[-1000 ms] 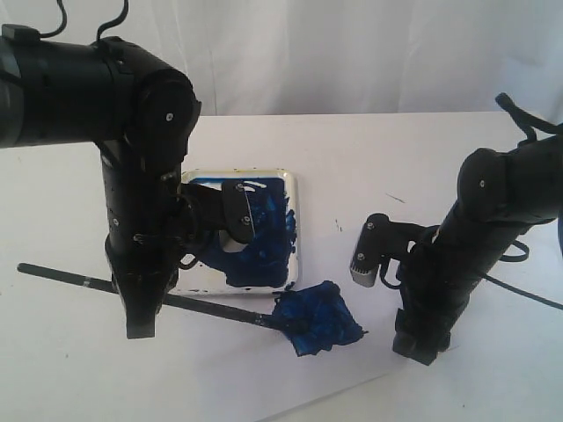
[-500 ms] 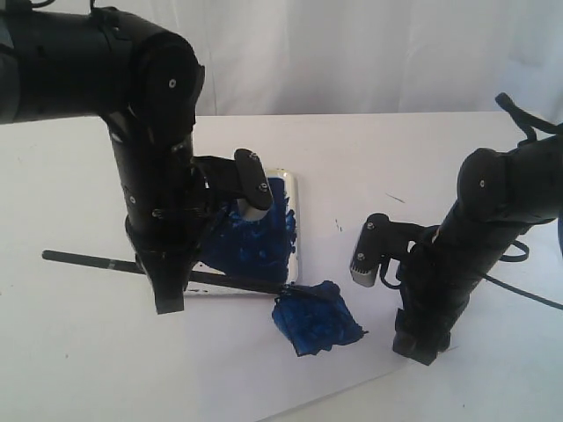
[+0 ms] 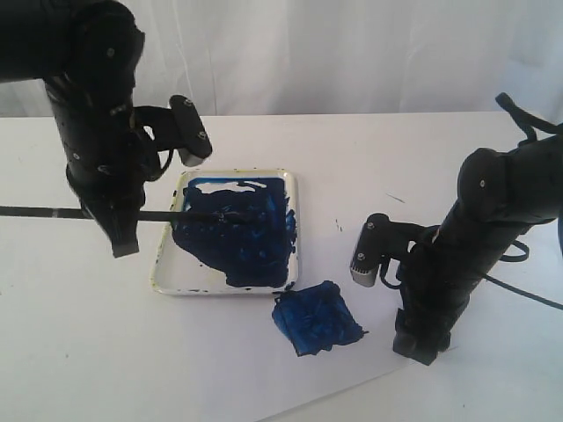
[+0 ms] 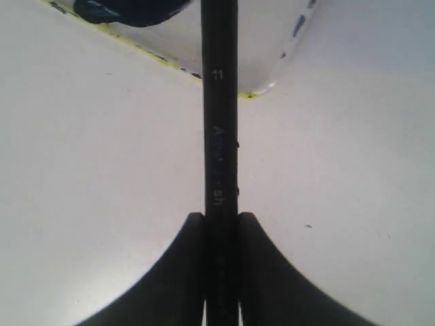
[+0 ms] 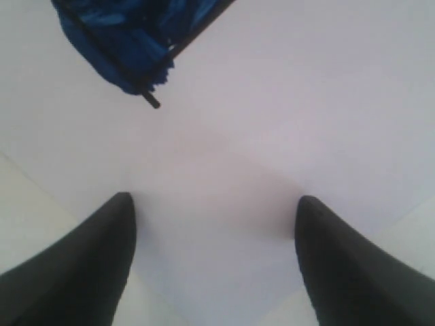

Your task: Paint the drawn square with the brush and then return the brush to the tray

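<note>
My left gripper (image 3: 123, 230) is shut on the brush (image 3: 198, 214), a long thin black stick held level. Its handle runs off the left edge, and its tip lies over the blue paint in the tray (image 3: 297, 230). In the left wrist view the brush (image 4: 219, 129) passes between the fingers of the left gripper (image 4: 221, 221), towards a corner of the tray (image 4: 275, 64). The drawn square (image 3: 317, 318), smeared dark blue all over, lies on the paper just in front of the tray. My right gripper (image 3: 417, 341) stands open beside the square (image 5: 126, 37), holding nothing (image 5: 214, 204).
The white paper sheet (image 3: 220, 369) covers the table's front, its edge slanting at the lower right. Small dark marks (image 3: 338, 226) dot the table right of the tray. The right arm's camera housing (image 3: 369, 253) juts out towards the tray. A white curtain hangs behind.
The left arm has risen and swung left and back. It carried the brush tip off the painted square and over the tray. The right arm has not moved.
</note>
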{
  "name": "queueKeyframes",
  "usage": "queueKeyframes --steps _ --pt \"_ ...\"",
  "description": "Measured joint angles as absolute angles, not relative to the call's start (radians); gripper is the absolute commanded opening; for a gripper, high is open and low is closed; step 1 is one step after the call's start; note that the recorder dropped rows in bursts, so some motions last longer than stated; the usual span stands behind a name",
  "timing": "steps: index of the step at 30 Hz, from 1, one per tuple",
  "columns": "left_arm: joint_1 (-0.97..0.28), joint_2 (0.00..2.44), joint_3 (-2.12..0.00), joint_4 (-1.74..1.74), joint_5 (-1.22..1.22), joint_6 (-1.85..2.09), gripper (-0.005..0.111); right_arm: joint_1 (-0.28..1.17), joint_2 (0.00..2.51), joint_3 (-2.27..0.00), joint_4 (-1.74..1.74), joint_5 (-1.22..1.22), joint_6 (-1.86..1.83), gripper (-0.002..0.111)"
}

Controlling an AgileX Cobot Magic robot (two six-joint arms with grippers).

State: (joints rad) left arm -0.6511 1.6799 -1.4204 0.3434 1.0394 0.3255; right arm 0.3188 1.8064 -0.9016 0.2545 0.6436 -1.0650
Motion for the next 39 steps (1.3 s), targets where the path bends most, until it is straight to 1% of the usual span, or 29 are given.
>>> queueKeyframes --steps 2,4,8,18,39 --pt "-0.568 1.68 -1.42 0.264 0.982 0.402 0.0 0.319 1.806 -0.902 0.254 0.644 -1.065 0.063" --pt "-0.515 1.682 -1.42 0.214 0.948 0.472 0.0 0.319 1.806 -0.902 0.254 0.644 -1.065 0.063" --pt "-0.464 1.747 -1.42 0.2 0.898 0.552 0.0 0.319 1.806 -0.902 0.254 0.64 -1.065 0.063" --pt "-0.464 1.854 -1.42 0.168 0.789 0.676 0.0 0.319 1.806 -0.902 0.254 0.64 -1.065 0.063" --pt "-0.464 1.895 -1.42 0.145 0.67 0.731 0.0 0.319 1.807 -0.902 0.254 0.635 -1.065 0.063"
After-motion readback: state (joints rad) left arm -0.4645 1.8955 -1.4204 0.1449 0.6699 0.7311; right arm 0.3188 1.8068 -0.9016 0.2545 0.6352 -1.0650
